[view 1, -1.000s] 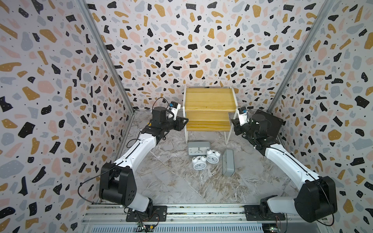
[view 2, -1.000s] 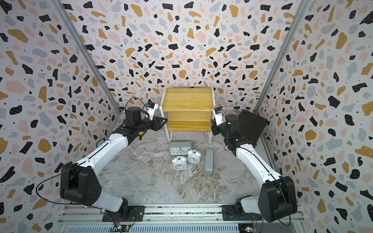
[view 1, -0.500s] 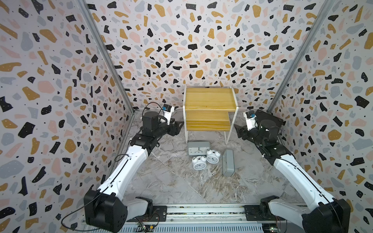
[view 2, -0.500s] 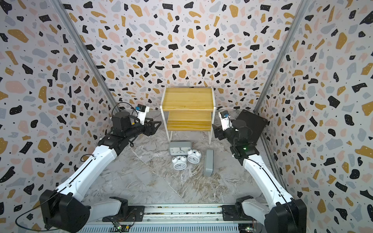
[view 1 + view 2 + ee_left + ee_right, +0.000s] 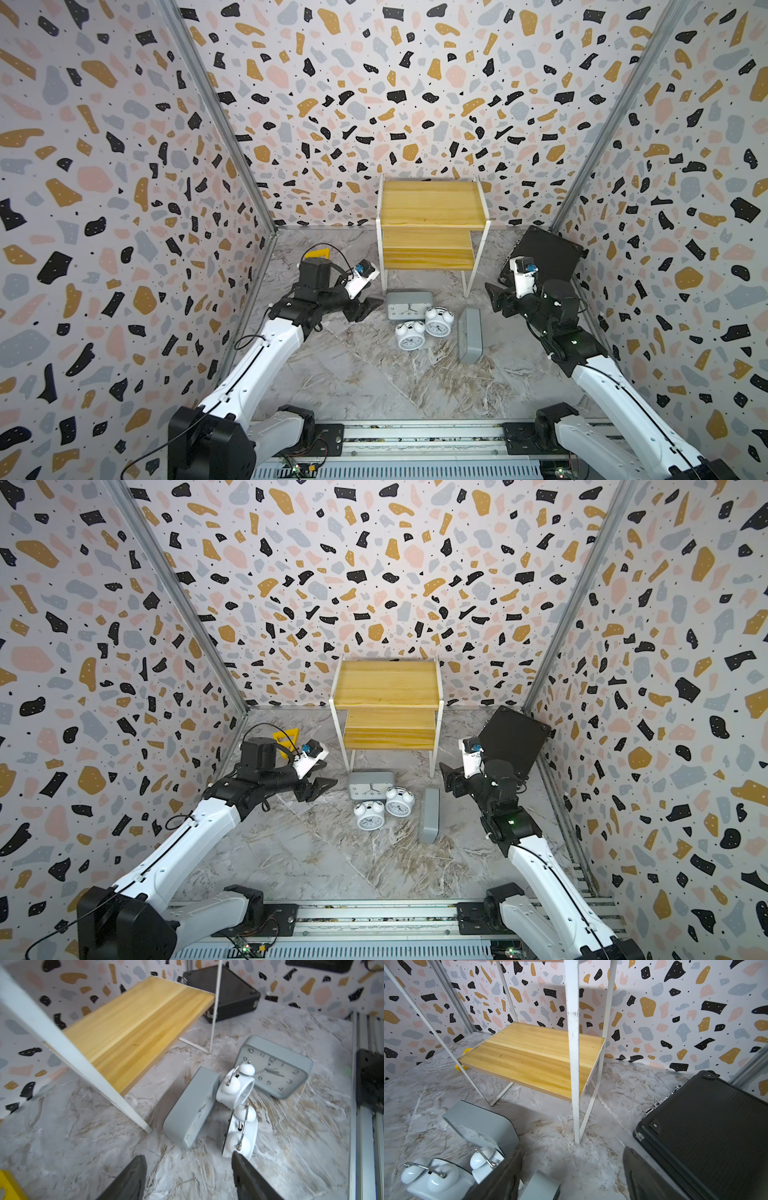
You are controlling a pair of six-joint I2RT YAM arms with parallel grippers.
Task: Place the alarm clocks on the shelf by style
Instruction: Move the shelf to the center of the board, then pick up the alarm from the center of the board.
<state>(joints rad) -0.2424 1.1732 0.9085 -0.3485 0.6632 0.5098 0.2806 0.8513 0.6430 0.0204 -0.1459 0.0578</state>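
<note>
Grey pair first, easiest reach. Nothing on shelf yet; all four clocks bunched on counter just in front of its legs. Left claw spread, empty, aimed at left grey clock. Right claw spread, empty, close beside right grey clock. Pinch each across the thin case, not the dial. Lift straight up before swinging: white clocks wedged between, touching or nearly. Greys on one board, whites on the other. Watch shelf's front legs close behind the bunch, black case right by right arm, yellow block behind left wrist. Bell wires likely to slip or snag; grab white bodies instead.
</note>
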